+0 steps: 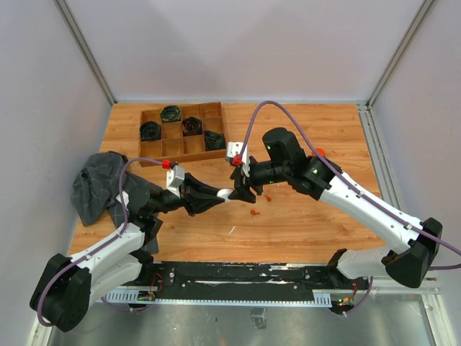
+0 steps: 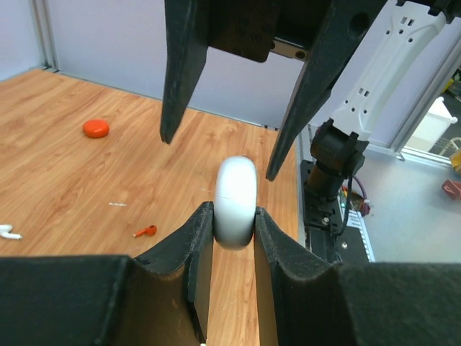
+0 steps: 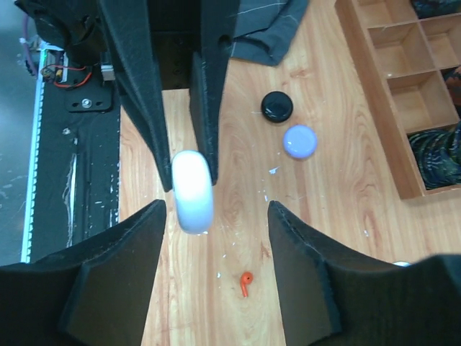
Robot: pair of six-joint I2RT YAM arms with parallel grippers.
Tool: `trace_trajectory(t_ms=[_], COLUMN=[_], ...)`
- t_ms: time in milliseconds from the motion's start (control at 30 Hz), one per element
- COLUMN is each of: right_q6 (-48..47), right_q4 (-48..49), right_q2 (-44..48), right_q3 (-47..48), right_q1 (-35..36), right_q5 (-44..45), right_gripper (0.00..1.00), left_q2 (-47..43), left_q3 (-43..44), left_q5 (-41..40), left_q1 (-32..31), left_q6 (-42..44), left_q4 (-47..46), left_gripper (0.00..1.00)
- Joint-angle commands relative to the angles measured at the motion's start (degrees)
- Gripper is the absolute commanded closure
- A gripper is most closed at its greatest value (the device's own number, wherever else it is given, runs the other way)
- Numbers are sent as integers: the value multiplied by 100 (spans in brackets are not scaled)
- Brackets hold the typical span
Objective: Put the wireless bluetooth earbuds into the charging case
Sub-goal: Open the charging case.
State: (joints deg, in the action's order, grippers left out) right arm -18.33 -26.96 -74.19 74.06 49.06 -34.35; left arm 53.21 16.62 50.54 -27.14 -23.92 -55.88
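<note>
If level, left arm (image 1: 108,249) at case (image 2: 235,205)

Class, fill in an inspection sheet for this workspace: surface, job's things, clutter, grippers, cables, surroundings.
Surface: wooden table, a few white flecks.
Job's things: white charging case, lid closed, held; orange earbud lying loose on the table; a second earbud not identified.
Clutter: black puck, lavender puck, orange puck, grey cloth, divided wooden tray.
Grippers: left gripper shut on the case; right gripper open, flanking it.
Cables: purple cable along each arm.
Surroundings: pale walls.
</note>
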Motion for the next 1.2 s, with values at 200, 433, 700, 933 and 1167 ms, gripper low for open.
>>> trace_trajectory(t_ms=[200, 433, 700, 933, 1167], right_q6=[39, 34, 176, 279, 301], right_q4=[596, 669, 907, 1049, 1047], right_q2=[197, 149, 298, 413, 415], right_q3=[-266, -278, -305, -331, -286], right_q1=[158, 201, 203, 201, 192], right_q5=[363, 636, 1211, 1541, 1808], right_gripper=[32, 30, 29, 28, 28], left_q2=[-209, -239, -250, -219, -224], left_q3=[-327, -364, -370, -362, -305], left_q5=[-479, -434, -34, 231, 388], left_q1=[-20, -20, -20, -20, -20], left_q6=[7, 40, 303, 430, 499], left_q4=[-918, -932, -808, -764, -614], left_gripper=[100, 100, 100, 100, 100])
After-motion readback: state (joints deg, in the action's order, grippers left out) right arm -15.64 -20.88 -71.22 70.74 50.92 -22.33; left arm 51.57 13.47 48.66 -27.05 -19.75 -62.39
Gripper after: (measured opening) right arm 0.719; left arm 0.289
